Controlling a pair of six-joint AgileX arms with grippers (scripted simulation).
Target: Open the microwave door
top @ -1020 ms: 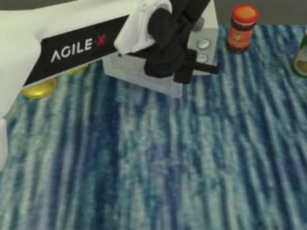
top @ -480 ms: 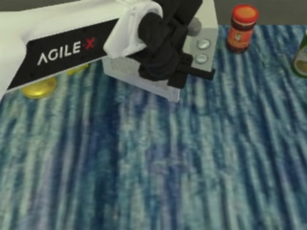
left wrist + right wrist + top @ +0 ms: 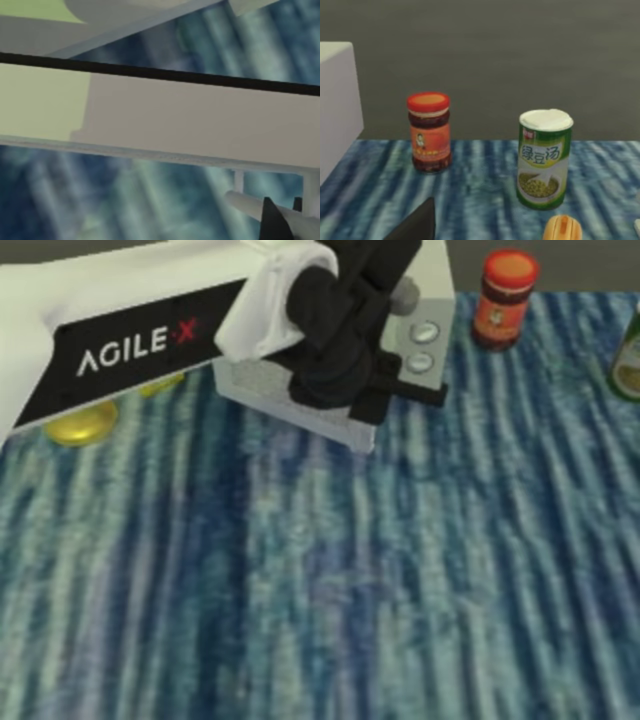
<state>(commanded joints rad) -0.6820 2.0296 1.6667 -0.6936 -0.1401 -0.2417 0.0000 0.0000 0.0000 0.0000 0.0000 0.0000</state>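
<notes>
Microwave (image 3: 425, 315): boxy, off-white, at the far edge of the bench (image 3: 330, 590), directly under and behind the left pincer (image 3: 385, 390). Two knobs showed on its front just beside the pincer, toward the red-lidded jar (image 3: 505, 295).

Door (image 3: 290, 400): flat rigid panel with a speckled mesh window. Its free edge stood swung slightly out from the body toward the near side of the bench, below the pincer; judged partly open. The hinge appeared to lie on the side away from the knobs.

Handling, as a judgement: stiff, hinged, light to swing; it should travel in an arc about the hinge and would not bend. The smooth face offered little purchase. Best hold: the bar handle beside the knobs, pulled along the arc rather than straight out, or the pincer could slip off.

Left pincer: black, at the door's free edge, apparently in contact with it. Whether its fingers were spread or closed on the handle could not be told; the wrist hid them from above, and the left wrist view showed only their black tips, at the panel's pale bar handle.

Right pincer: out of the top view, parked. Its wrist view faced the jar and a green can (image 3: 543, 157), both well apart from the left pincer. Finger state could not be told.
</notes>
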